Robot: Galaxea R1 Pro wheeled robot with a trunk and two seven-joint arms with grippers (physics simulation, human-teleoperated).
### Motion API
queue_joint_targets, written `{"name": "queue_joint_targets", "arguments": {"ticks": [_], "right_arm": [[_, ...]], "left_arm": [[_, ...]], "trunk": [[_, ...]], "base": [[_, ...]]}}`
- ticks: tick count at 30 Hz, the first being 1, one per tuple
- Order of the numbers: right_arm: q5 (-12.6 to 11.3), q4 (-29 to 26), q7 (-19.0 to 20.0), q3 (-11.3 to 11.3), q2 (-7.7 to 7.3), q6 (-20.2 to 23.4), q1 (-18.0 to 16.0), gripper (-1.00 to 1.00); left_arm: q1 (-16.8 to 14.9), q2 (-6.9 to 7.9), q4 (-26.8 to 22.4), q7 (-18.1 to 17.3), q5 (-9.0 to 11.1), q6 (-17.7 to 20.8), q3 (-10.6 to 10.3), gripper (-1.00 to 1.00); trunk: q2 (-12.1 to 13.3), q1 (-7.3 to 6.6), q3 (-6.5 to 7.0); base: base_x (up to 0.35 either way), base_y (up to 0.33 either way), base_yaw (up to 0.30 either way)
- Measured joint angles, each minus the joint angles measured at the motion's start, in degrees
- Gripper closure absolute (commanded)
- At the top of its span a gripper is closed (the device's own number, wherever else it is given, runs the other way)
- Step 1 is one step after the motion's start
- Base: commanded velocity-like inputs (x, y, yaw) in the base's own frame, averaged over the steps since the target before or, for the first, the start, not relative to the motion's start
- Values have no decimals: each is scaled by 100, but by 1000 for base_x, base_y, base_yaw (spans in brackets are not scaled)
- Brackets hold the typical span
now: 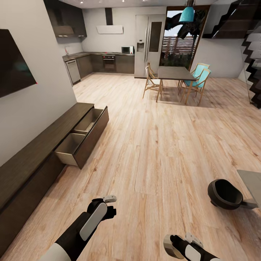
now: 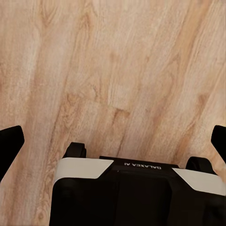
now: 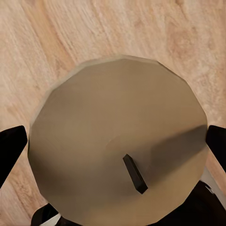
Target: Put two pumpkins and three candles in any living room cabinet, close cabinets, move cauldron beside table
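Over a pale wood-plank floor (image 1: 163, 145), the long dark-brown cabinet (image 1: 32, 159) stands with two drawers pulled out, a round black cauldron (image 1: 224, 194) beside the grey table corner (image 1: 252, 181), the right gripper (image 3: 113, 141) clasping a flat-topped tan candle (image 3: 117, 136), the left gripper (image 2: 113, 136) spread wide, empty.

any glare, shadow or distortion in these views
Head view: wide-angle bend at the edges, soft shadow under the dining table, no strong glare. Right wrist view: the right-hand gripper finger throws a shadow across the candle top. Left wrist view: evenly lit wooden floor.
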Motion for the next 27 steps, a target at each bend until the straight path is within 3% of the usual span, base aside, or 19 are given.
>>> {"name": "queue_joint_targets", "arguments": {"ticks": [27], "right_arm": [[0,0,3,-2,0,8,0,100]], "left_arm": [[0,-1,3,0,2,0,0,-100]], "trunk": [[0,0,258]], "base": [[0,0,0]]}}
